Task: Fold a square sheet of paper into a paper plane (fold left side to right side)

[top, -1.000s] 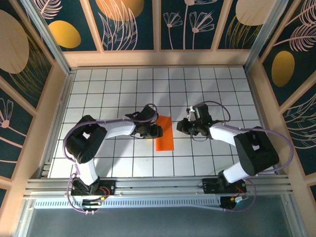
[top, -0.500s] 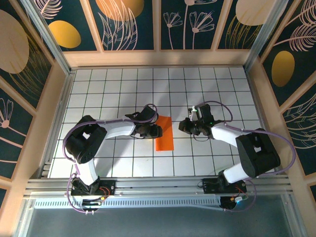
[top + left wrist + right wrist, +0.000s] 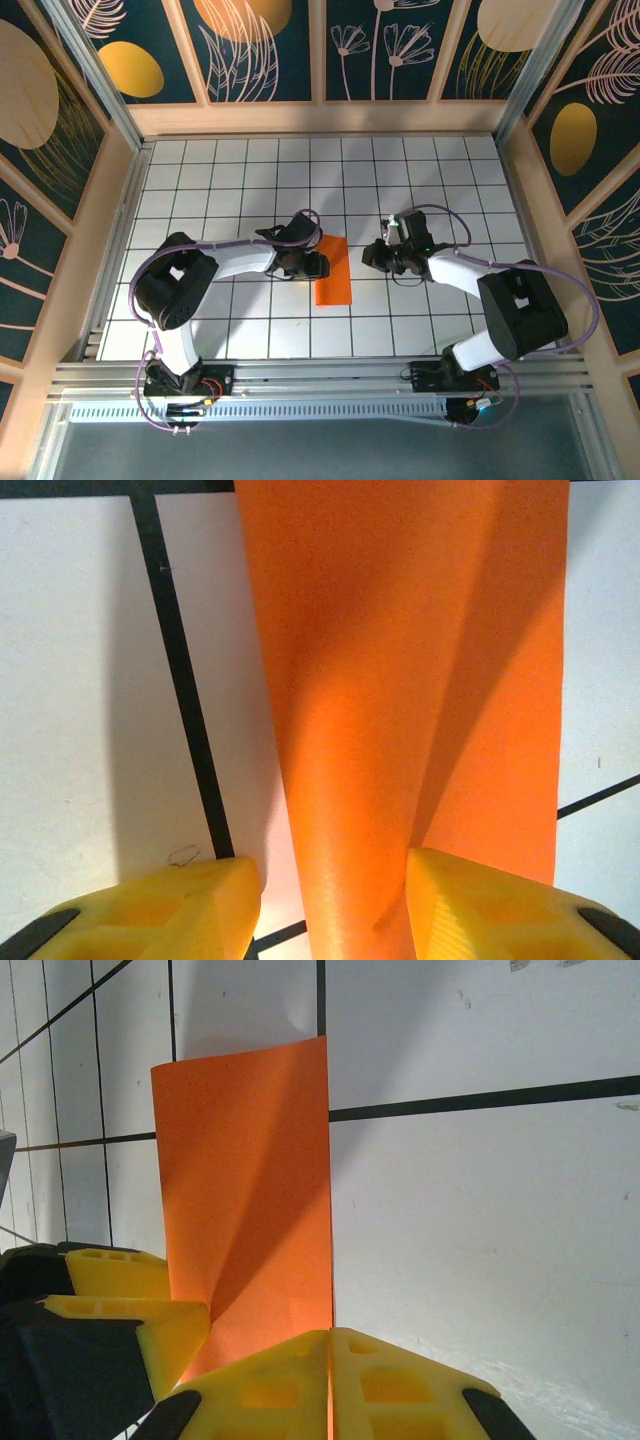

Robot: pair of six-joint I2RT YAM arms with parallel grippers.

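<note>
**Ana:** Where's the paper from where you're standing?

**Ben:** The orange sheet of paper (image 3: pixel 333 272) lies about mid-way across the white tiled table (image 3: pixel 250 180), right between the two arms. It's doubled over into a narrow strip. The long way runs away from the arm bases, a touch askew.

**Ana:** Lying flat?

**Ben:** Not quite. From the left wrist camera you can see a ridge humping up along it, bright on one face and shadowed on the other.

**Ana:** And the left claw?

**Ben:** The left claw (image 3: pixel 333 918) sits at the strip's left edge, roughly half open. The ridge runs in between its yellow fingers (image 3: pixel 150 912). The finger on the right of that picture is up against the paper. On the other side a sliver of white tile shows between finger and paper. So it straddles the fold rather than pinching it.

**Ana:** The right one?

**Ben:** The right claw (image 3: pixel 330 1385) is closed, its two yellow fingers (image 3: pixel 400 1385) pressed together with no gap. In its own camera the strip's right edge runs straight down to the seam where they meet. Whether that edge is nipped in there or only lined up with it, I can't tell. From above, that claw sits just beside the strip's right side.
</note>
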